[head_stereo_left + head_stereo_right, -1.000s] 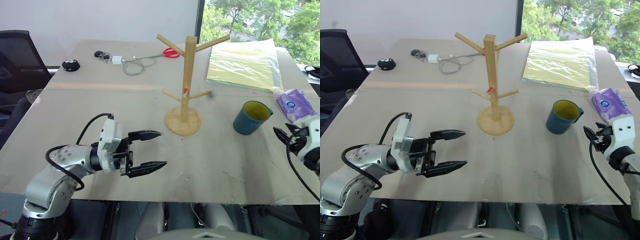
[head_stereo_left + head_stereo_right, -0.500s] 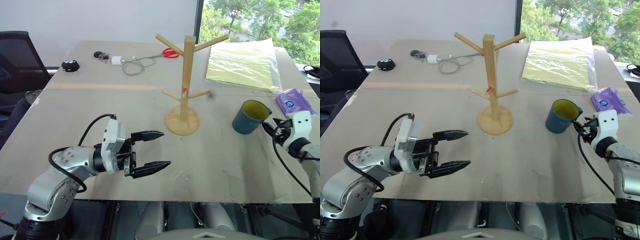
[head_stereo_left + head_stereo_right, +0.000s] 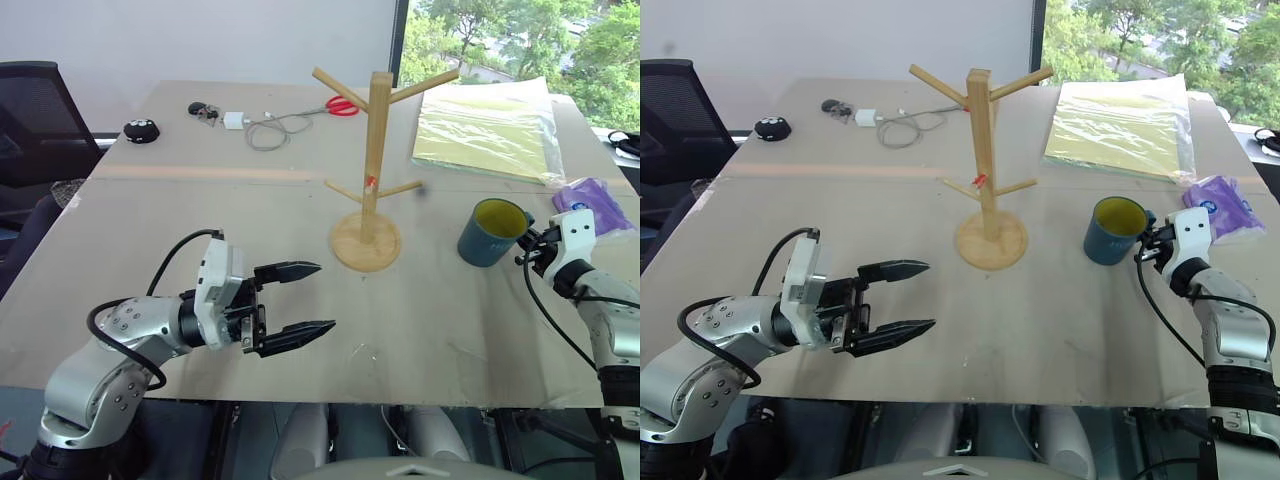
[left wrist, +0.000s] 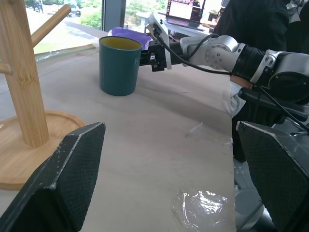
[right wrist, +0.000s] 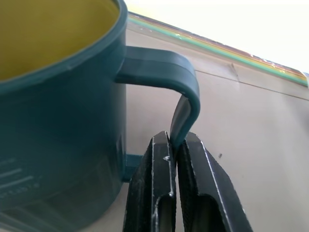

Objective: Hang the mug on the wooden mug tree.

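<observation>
On the flat tabletop, right gripper pinching glossy teal mug handle; left gripper agape.

We saw a dark teal-blue mug with a bright yellow inside. The light wooden mug tree bore a small red mark; red-handled scissors lay behind.

Jaws pinched on mug handle.

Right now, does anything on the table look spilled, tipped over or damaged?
Nothing stands out. The mug stands upright on the table, the right gripper pinching its handle. The wooden mug tree stands straight, no peg visibly broken.
</observation>
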### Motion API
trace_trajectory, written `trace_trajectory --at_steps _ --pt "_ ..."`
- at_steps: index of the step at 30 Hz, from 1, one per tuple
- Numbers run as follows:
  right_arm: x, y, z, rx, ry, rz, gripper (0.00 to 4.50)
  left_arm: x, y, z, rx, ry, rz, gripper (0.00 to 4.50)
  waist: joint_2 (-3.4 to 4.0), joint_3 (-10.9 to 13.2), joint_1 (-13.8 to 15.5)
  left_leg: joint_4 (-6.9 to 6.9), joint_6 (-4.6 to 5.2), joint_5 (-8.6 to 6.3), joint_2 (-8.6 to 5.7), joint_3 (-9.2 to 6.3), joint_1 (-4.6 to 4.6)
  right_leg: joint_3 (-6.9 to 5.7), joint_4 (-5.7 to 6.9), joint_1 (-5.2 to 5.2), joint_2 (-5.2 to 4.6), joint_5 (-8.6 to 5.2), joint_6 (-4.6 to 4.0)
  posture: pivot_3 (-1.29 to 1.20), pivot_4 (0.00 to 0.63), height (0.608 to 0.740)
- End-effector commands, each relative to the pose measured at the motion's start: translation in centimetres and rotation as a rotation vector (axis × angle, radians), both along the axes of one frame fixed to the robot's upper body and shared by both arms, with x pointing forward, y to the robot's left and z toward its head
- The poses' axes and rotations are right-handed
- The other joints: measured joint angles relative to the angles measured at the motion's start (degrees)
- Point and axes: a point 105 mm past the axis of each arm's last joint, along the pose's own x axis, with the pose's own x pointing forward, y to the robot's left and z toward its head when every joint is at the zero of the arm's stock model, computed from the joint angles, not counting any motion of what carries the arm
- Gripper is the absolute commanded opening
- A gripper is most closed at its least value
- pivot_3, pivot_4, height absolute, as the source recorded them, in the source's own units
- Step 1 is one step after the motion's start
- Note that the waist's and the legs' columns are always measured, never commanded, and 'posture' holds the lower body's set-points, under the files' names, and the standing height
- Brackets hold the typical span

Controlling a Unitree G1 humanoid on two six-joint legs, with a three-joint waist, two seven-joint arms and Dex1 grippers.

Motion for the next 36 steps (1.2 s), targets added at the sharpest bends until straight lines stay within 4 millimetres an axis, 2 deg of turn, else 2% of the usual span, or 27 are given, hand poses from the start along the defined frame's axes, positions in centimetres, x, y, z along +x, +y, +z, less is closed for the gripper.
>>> trace_trajectory --at_steps 1,3,6,8,12,18,29,36 --pt "-2.0 3.3 7.5 -0.125 -0.218 0.147 0.03 0.1 0.9 1.1 -0.042 -0.065 0.048 4.5 0.2 0.12 0.02 0.0 0.0 0.0 0.0 0.0 -0.01 0.0 0.0 -0.01 0.0 0.0 0.0 0.0 0.15 0.74" --pt "-3.4 5.8 9.3 -0.223 -0.265 0.23 0.03 0.5 1.7 1.7 -0.085 -0.1 0.099 4.5 0.22 0.12 -0.18 -0.01 0.0 0.0 0.02 0.01 -0.02 0.01 0.01 -0.04 -0.01 0.05 0.1 0.0 0.15 0.74" --pt "-6.1 10.5 10.8 -0.38 -0.297 0.423 0.03 0.1 3.5 2.0 -0.166 -0.148 0.16 4.5 0.2 0.1 -0.64 -0.04 -0.01 0.0 0.06 0.01 -0.01 -0.01 0.0 -0.06 0.02 0.02 0.06 0.0 0.15 0.74" --pt "-6.9 12.0 10.8 -0.455 -0.283 0.482 0.03 -0.7 4.3 2.2 -0.177 -0.196 0.114 4.5 0.01 0.06 -0.79 -0.1 -0.03 0.0 0.1 -0.07 0.02 -0.08 -0.01 -0.05 0.05 0.01 0.05 0.0 0.15 0.74" --pt "-6.8 14.3 11.4 -0.522 -0.302 0.51 0.03 -0.2 5.6 2.0 -0.176 -0.109 0.13 4.5 -0.08 0.07 -0.48 0.0 -0.02 0.01 0.03 -0.1 -0.02 -0.17 -0.03 -0.02 -0.06 -0.06 -0.08 0.0 0.15 0.74" --pt "-6.4 15.5 11.9 -0.575 -0.295 0.548 0.03 -0.1 4.6 2.5 -0.186 -0.106 0.125 4.5 -0.15 0.08 -0.42 0.18 0.01 -0.01 0.0 -0.06 -0.08 -0.16 -0.03 -0.01 -0.15 -0.04 -0.08 0.0 0.15 0.74" --pt "-6.7 19.7 14.3 -0.617 -0.329 0.588 0.03 0.7 3.7 3.2 -0.182 -0.099 0.173 4.5 -0.14 0.09 -1.24 0.05 -0.23 0.12 0.05 -0.08 -0.11 -0.18 -0.03 -0.07 -0.11 -0.05 -0.08 0.0 0.15 0.74" --pt "-6.5 19.5 14.8 -0.774 -0.335 0.539 0.03 1.0 3.4 3.3 -0.181 -0.082 0.175 4.5 -0.15 0.1 -1.31 0.05 -0.23 0.12 0.02 -0.07 -0.12 -0.22 -0.04 -0.09 -0.19 -0.05 -0.09 0.0 0.15 0.74"
